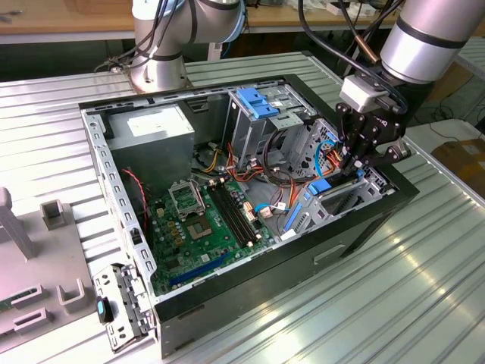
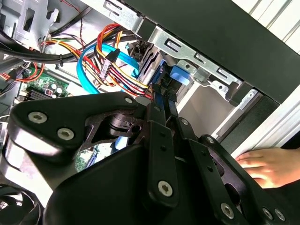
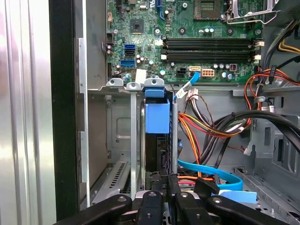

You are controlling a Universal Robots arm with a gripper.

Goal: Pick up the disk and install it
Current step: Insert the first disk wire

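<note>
The disk (image 1: 321,186) sits on edge in the drive bay at the front corner of the open computer case (image 1: 250,292), and in the exterior view I can pick out its blue carrier rail just below my gripper (image 1: 356,161). The gripper hangs over that bay, on the exterior view's right of the motherboard (image 1: 208,224), with the grey power supply (image 1: 155,129) at the far corner of the case and a blue bracket (image 1: 258,102) on top of the drive cage behind.

Over to the first wrist view: I'm looking straight down the disk (image 3: 157,140), standing upright in its slot with the blue tab (image 3: 157,117) at its far end. My gripper (image 3: 164,185) has its fingers clenched on the near edge of the disk. Red, orange and blue cables (image 3: 206,129) run beside it inside the case.

In the second wrist view the gripper (image 2: 161,110) pinches the disk's thin edge (image 2: 157,96), blue tab (image 2: 180,75) beyond. A person's hand (image 2: 269,166) rests just outside the case wall.
</note>
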